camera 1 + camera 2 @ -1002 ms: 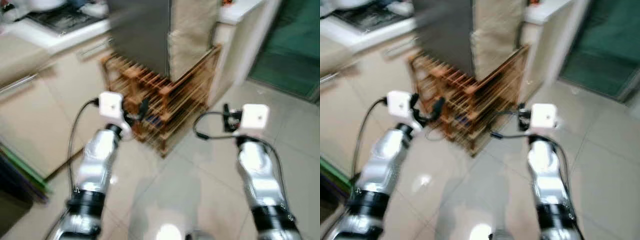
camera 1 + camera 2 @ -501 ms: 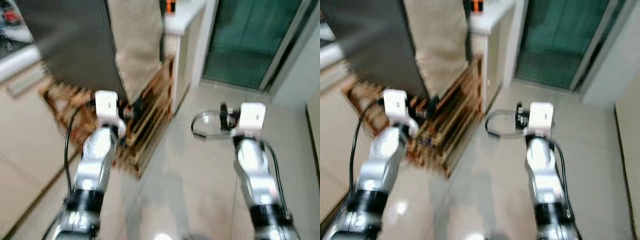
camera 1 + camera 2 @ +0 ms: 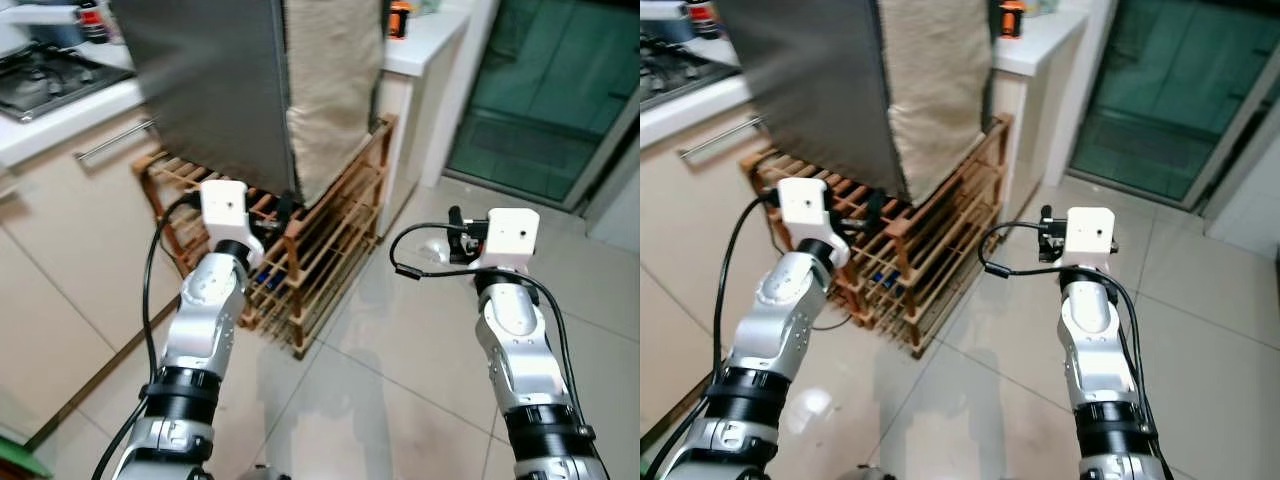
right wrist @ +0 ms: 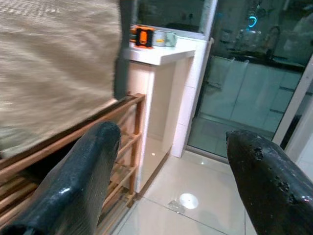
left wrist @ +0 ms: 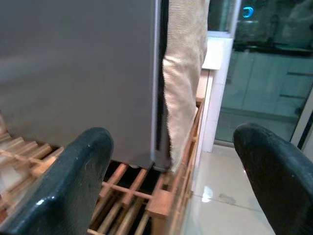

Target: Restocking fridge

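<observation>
The fridge (image 3: 215, 85) stands ahead and to the left, a grey metal box raised on a wooden slatted rack (image 3: 310, 270), with a beige cloth (image 3: 335, 90) hanging down its near side; it is heavy and rigid and will not shift, while its door should swing stiffly against a seal, so I judge the hold belongs on the door's edge or handle, though no handle can be made out from here; the cloth is soft and would slip if gripped.

The left tool (image 5: 171, 181) is raised just short of the fridge's lower corner, fingers wide apart and holding nothing; the right tool (image 4: 171, 176) is raised over bare floor, fingers likewise apart and empty.

The floor (image 3: 400, 380) is glossy pale tile, likely slick; a white desk (image 3: 430, 35) carrying an orange item (image 3: 400, 18) stands just beside the fridge; a green glass door (image 3: 550, 90) lies to the right; a stove (image 3: 40, 75) sits far left.
</observation>
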Tool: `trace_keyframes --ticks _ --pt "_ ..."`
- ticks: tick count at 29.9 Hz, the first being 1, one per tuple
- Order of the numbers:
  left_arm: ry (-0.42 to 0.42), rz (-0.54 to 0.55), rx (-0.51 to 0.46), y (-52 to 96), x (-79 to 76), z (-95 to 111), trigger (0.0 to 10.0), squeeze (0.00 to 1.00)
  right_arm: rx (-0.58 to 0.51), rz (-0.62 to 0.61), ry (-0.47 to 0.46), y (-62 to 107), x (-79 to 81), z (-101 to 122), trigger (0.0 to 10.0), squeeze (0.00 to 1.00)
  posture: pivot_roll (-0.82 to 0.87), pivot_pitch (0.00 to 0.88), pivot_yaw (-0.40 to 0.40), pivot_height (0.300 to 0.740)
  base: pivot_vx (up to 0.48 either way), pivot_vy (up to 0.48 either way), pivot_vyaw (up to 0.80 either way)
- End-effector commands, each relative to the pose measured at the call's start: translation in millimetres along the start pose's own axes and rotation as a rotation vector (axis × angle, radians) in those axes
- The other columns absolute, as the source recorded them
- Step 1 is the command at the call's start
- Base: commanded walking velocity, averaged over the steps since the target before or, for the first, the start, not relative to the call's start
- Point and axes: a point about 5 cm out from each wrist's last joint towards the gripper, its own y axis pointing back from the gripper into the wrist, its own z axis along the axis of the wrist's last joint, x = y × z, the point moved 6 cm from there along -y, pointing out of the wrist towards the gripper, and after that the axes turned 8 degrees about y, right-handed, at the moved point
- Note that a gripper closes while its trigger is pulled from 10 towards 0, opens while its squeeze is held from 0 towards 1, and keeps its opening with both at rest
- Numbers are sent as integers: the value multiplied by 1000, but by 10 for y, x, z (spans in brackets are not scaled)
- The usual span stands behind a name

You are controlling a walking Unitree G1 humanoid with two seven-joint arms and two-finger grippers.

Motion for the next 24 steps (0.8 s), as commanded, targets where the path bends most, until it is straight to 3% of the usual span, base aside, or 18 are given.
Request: trace_keyframes --ticks 1,8,16,19,24 --pt "-33 -26 -15 -31 -52 88 10000 0 -15 3 0 -5 7 48 10000 0 -140 0 37 740 281 386 0" --pt "-20 -35 -20 -27 -65 93 10000 0 -14 4 -1 -5 18 45 10000 0 -141 0 42 740 346 333 0" --pt "-11 -64 -29 -8 -139 97 10000 0 -13 5 0 -1 27 43 10000 0 -142 0 46 740 0 0 0" --pt "-8 -69 -32 -3 -139 101 10000 0 -15 4 0 -1 23 47 10000 0 -143 0 48 740 399 0 0" --pt "44 -59 -17 -7 -113 77 10000 0 -37 -48 -31 18 -117 88 10000 0 -146 0 49 740 448 0 0"
